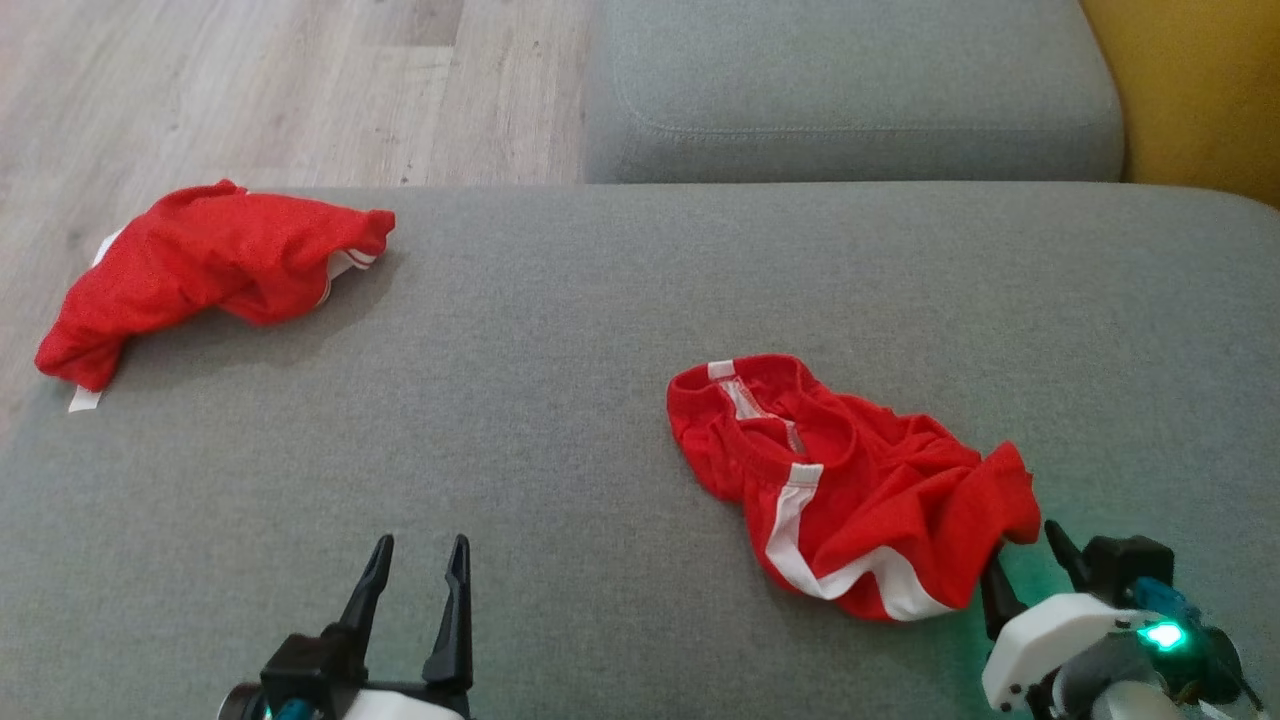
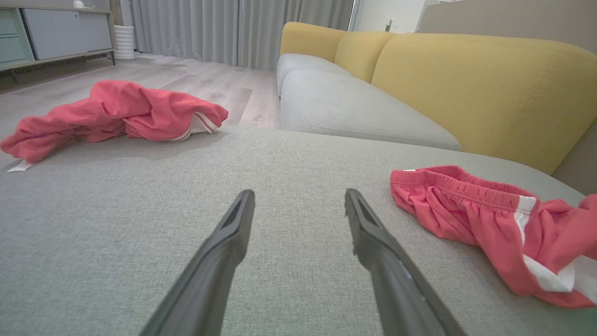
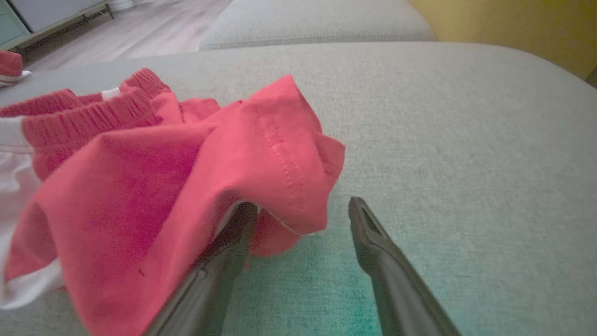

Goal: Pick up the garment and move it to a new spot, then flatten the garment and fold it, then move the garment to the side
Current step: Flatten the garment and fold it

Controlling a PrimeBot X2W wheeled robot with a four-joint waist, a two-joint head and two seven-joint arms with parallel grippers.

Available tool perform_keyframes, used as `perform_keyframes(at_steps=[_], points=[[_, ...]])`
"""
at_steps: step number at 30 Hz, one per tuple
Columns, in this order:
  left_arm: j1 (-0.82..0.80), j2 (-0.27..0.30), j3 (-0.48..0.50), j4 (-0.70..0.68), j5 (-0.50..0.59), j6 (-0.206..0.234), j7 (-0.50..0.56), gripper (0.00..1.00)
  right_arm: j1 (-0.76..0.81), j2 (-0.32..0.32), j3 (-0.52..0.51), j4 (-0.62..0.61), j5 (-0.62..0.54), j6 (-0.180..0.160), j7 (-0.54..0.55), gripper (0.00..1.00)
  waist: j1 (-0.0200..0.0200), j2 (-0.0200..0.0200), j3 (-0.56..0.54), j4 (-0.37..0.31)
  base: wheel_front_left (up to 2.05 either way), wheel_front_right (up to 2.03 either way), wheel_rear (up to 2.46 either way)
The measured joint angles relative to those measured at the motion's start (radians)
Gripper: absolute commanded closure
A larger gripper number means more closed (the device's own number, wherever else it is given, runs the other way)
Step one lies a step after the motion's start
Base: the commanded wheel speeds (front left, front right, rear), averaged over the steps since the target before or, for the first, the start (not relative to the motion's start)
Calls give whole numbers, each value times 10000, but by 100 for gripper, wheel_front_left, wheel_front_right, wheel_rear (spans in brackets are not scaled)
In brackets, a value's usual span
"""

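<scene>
1. Finding the right gripper [image 3: 303, 205] at the bottom centre of the right wrist view, its two long dark fingers spread wide and holding nothing; one finger [image 3: 226, 256] tucked under a hem of the crumpled red shorts with white side stripes [image 3: 163, 186], the other over the bare broad grey woven sofa cushion [image 3: 466, 140].
2. Placing that gripper at the lower right of the head view, tips at the near right corner of the shorts, a green light [image 1: 1162, 635] glowing on the wrist.
3. Finding the left gripper [image 1: 422, 545] at the lower left of the head view, also wide open and empty, well apart from the shorts.
4. Locating the shorts right of centre in the head view, bunched on that cushion, elastic waistband toward the upper left, white stripe curving along the lower edge.
5. Noting a second rumpled red garment with white trim [image 1: 210, 270] at the upper left of the head view, on the cushion's left edge, well apart from the shorts.
6. Beyond, another grey seat cushion [image 1: 850, 90] at top centre, a mustard-yellow backrest [image 1: 1200, 90] at the top right, pale wood-plank floor [image 1: 250, 80] at the top left; grey curtains [image 2: 210, 28] and a low cabinet [image 2: 60, 32] along the top of the left wrist view.
</scene>
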Motion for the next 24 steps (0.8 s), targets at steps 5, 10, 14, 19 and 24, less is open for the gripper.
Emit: perform_keyframes(at_steps=[5, 10, 14, 19, 24], points=[[52, 4, -19, 17, -21, 2, 0, 0, 456, 2, 4, -965, -31, 0, -155, 0, 0, 0, -212, -48, 0, 0, 0], [274, 4, -44, 13, -96, 8, -12, 0, 1002, 8, 96, -2566, -2, 0, -27, 0, -1, 0, -373, -92, 0, 0, 0], [321, 6, -88, 6, -98, 8, -13, 0, 1121, 8, 554, -3638, 138, 0, 362, 0, -1, 0, -416, -62, 0, 0, 0], [320, 4, -169, -29, -98, 6, -13, 0, 1100, 12, 1434, -3889, 345, 0, 972, 0, -1, 0, -360, 40, 0, 0, 0], [299, 2, -192, -25, -98, 2, -13, 0, 689, 10, 2196, -2984, 625, 0, 1609, 0, 0, 0, -214, 314, 0, 0, 0]])
